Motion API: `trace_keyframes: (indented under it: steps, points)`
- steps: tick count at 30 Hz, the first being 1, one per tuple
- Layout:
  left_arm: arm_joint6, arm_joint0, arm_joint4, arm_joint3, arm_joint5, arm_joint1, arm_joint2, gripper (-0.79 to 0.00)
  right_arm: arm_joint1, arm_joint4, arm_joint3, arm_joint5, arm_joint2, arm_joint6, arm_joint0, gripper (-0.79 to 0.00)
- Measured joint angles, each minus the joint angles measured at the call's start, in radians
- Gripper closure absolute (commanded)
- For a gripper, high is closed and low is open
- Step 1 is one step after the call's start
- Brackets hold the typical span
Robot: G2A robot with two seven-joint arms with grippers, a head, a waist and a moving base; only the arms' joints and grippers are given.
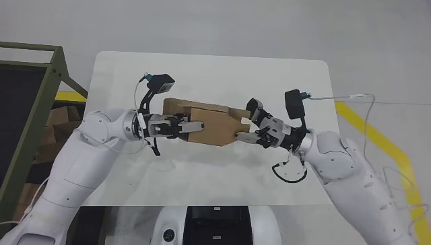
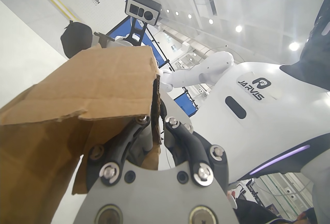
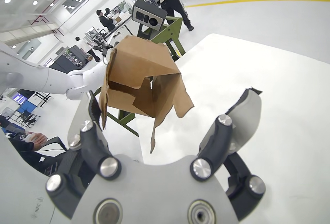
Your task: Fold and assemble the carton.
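Both arms bend inward over the white worktop [image 1: 222,77], wrists facing each other, and the brown corrugated cardboard carton [image 1: 214,122] lies lengthwise between them, near the worktop's middle. The left hand [image 1: 183,125] is clamped on a wall at one end. The left wrist view shows its fingers [image 2: 140,129] pinching the board's raw edge. The right hand [image 1: 248,124] is spread wide around the opposite end and grips nothing. Its wrist view looks into that open end, where loose flaps hang down and one finger [image 3: 90,109] sits just beside a flap's edge.
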Motion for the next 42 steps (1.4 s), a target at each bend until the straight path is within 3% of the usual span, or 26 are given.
trace_keyframes:
  steps: [14, 19, 22, 26, 42]
  points:
    - [-0.001, -0.002, -0.004, -0.001, 0.001, 0.001, 0.004, 0.000, -0.009, 0.057, 0.058, -0.023, -0.026, 0.015, 0.035, -0.782]
    - [0.000, -0.003, -0.003, 0.001, 0.000, 0.002, 0.006, 0.000, -0.011, 0.095, 0.074, -0.053, -0.034, 0.035, 0.047, -0.496]
    - [0.000, -0.004, -0.002, 0.000, 0.000, 0.002, 0.006, 0.000, -0.012, 0.099, 0.075, -0.057, -0.037, 0.038, 0.050, -0.397]
    - [-0.001, -0.004, -0.003, 0.001, 0.001, 0.003, 0.006, 0.000, -0.013, 0.105, 0.074, -0.065, -0.040, 0.041, 0.052, -0.348]
    - [-0.002, -0.008, -0.005, 0.004, 0.002, 0.005, 0.010, 0.000, -0.011, 0.168, 0.069, -0.118, -0.035, 0.069, 0.043, -0.305]
